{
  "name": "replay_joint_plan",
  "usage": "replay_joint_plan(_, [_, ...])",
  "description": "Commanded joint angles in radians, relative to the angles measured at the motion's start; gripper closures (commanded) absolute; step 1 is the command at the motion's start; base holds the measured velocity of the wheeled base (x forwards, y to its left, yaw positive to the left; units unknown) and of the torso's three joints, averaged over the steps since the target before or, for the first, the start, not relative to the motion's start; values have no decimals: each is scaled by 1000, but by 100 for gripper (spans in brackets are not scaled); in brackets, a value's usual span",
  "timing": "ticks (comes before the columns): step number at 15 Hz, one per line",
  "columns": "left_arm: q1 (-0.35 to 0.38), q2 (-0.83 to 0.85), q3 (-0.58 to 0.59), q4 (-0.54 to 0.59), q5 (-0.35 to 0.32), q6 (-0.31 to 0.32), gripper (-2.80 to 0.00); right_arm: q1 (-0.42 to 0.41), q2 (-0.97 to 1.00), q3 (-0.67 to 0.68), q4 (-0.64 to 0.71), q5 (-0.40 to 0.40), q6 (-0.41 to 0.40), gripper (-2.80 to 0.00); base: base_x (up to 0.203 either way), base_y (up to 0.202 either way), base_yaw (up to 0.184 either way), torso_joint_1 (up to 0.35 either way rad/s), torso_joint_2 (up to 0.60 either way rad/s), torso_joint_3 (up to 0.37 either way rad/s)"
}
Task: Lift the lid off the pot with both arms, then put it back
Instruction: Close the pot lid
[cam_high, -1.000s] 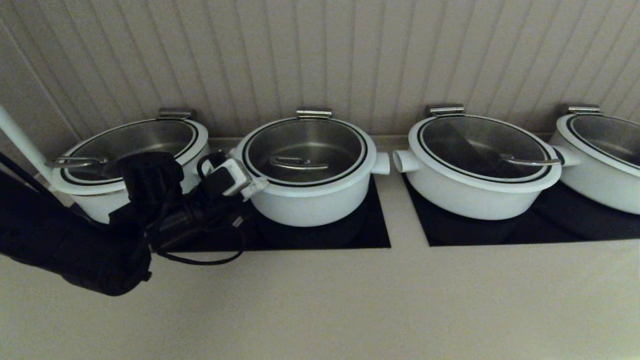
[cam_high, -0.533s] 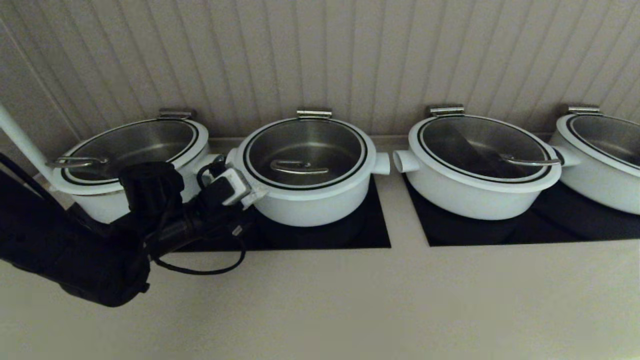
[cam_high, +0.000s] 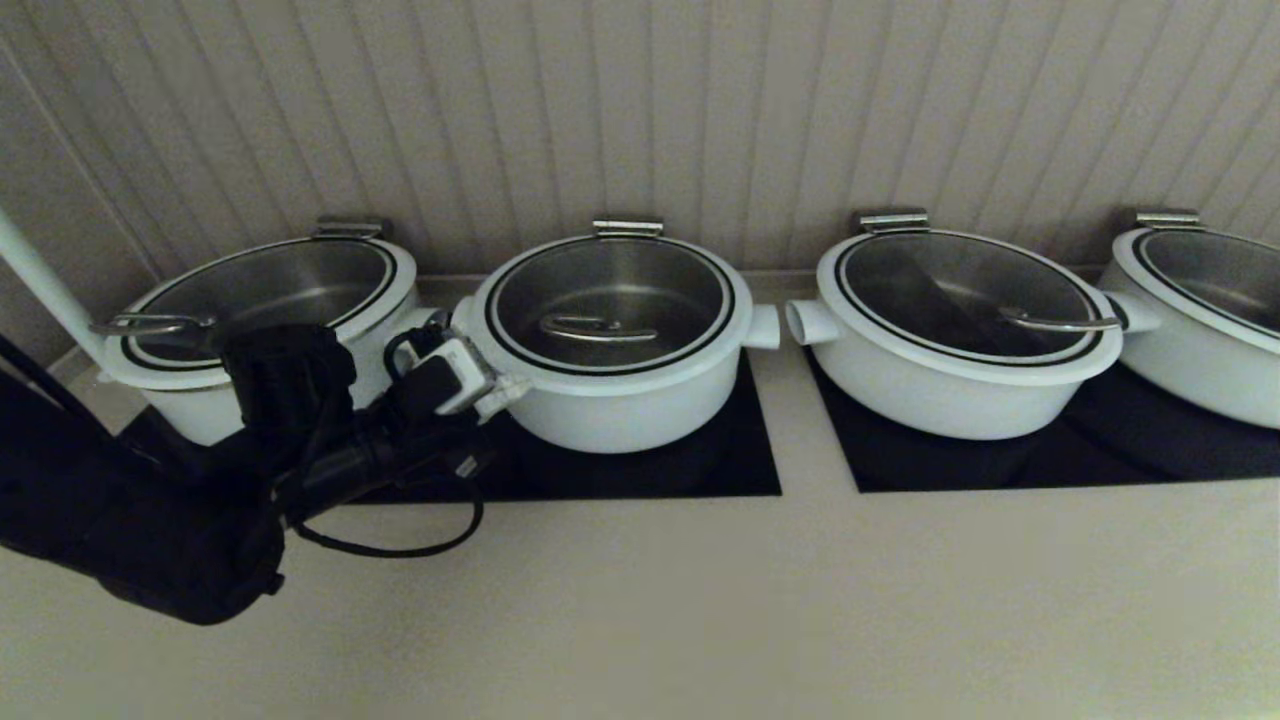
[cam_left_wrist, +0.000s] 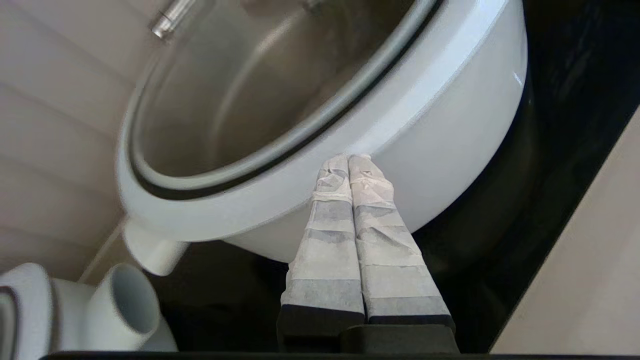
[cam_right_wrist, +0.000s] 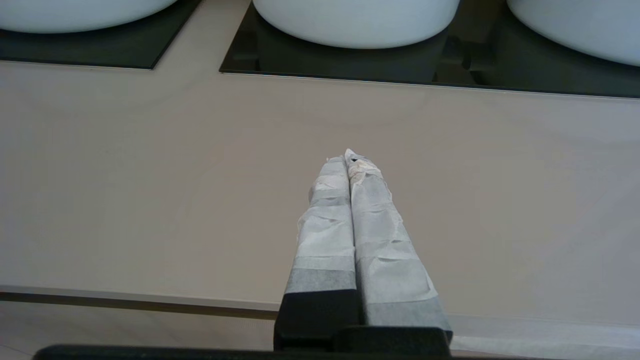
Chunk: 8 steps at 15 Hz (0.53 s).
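Note:
The pot (cam_high: 620, 415) is the deep white one, second from the left, on a black hob plate. The lid (cam_high: 610, 290) sits closed on it, with its steel bar handle (cam_high: 598, 328) and hinge tab (cam_high: 628, 228) at the back. My left gripper (cam_high: 512, 385) is shut and empty; its tips touch the front-left side of the pot just under the lid's white rim. In the left wrist view the gripper (cam_left_wrist: 348, 159) meets the pot wall below the rim of the lid (cam_left_wrist: 280, 190). My right gripper (cam_right_wrist: 350, 157) is shut and empty over the bare counter, out of the head view.
A wider lidded pot (cam_high: 200, 400) stands close behind my left arm. Two more lidded pots (cam_high: 950, 390) (cam_high: 1190, 370) stand to the right on a second black plate (cam_high: 1000, 465). A white pole (cam_high: 40, 285) rises at the far left. Beige counter (cam_high: 700, 600) lies in front.
My left arm has sunk a little and drawn slightly leftward, with its shut tips still at the pot's front-left side. The lid and pots have not moved.

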Motion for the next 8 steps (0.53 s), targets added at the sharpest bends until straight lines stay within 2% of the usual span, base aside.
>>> replay_joint_plan(1, [0,-56,16,-9,-1,3,0,0,2,0,0,0,-1,0,0,0,0,0,0,0])
replay_joint_plan(4, [3,-126,63,-8,4,1,0,0,2,0,0,0,-2,0,0,0,0,0,0,0])
replay_joint_plan(8, [8,-247,189,-7,33,0,0,0,2,0,0,0,-1,0,0,0,0,0,0,0])
